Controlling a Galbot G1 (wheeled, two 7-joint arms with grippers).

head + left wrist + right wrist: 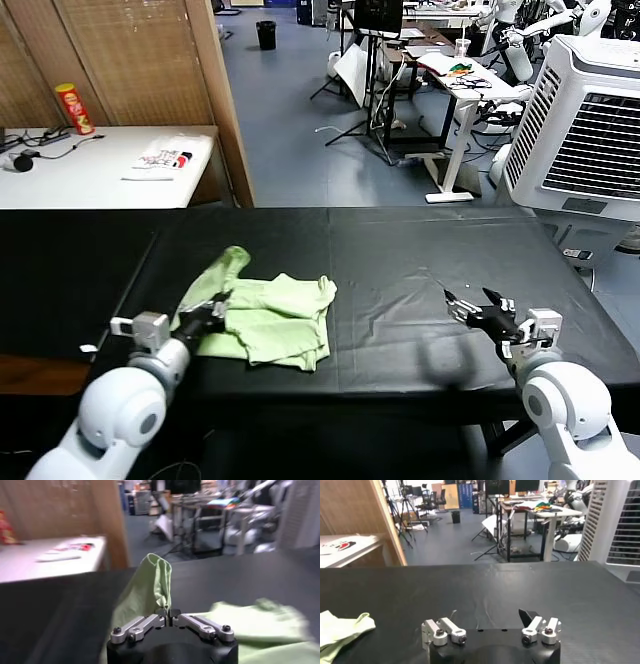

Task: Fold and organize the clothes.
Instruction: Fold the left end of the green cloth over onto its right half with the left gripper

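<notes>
The shirt (265, 320) lies crumpled at the surface's (400, 280) near left — one edge is pinched and lifted by the clenched left gripper (213, 310), likely for folding. The right gripper (478, 308) is held spread, idle, near right.

The shirt (268, 320) is a plain pale light green, with no print showing. It lies on a matte black table cover (400, 270). Both grippers are black with silver-grey links. On the white side table (70, 175) stand a red and yellow can (74, 108) and a white packet (165, 158) with red and black print.
</notes>
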